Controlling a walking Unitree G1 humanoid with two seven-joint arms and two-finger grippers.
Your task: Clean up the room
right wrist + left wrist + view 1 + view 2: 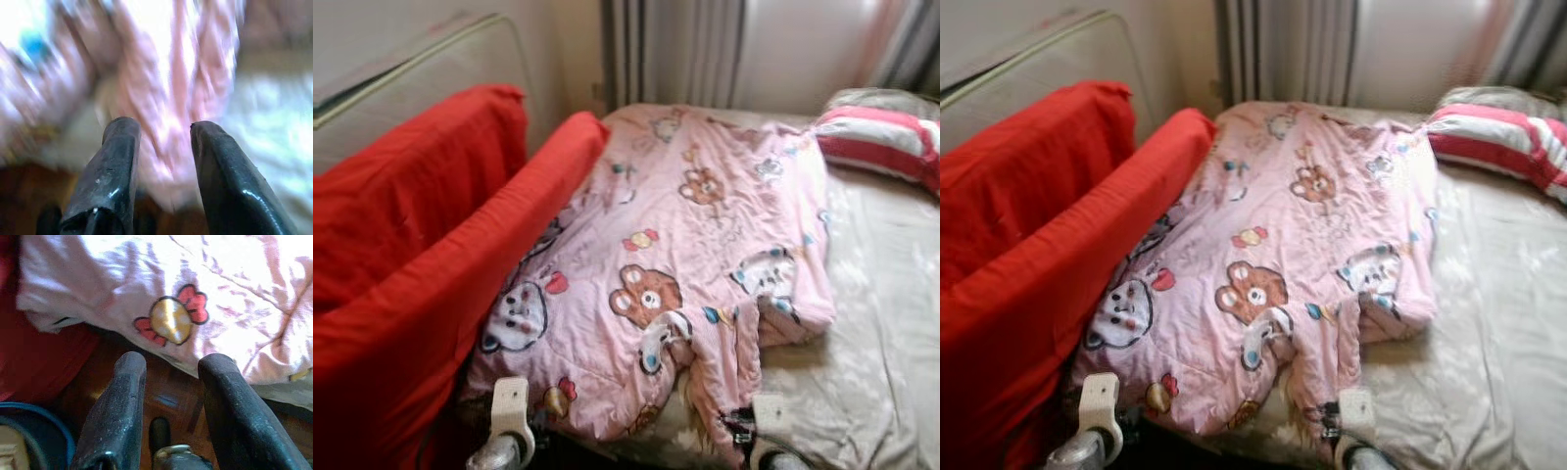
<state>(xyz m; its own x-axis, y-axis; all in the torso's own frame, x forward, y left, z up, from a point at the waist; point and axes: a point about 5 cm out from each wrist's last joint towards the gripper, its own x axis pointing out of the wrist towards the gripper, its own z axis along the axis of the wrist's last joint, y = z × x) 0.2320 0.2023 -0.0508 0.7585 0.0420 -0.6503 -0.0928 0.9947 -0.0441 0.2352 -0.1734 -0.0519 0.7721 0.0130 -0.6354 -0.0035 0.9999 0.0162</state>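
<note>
Left eye view shows the pink blanket [675, 255] rumpled on the bed [871, 323]; both claws, left claw [168, 374] and right claw [161, 142], open wide, should pinch its near edge evenly.

Left arm [509, 431]: silver rounded tube, cream-white block at wrist, small dark hole in block face. Right arm [769, 431]: same silver tube, same pale block. Left pincer [168, 382]: two long black fingers, rough speckled surface, silvery metal fitting at base. Right pincer [161, 147]: black fingers, glossier, glints.
</note>
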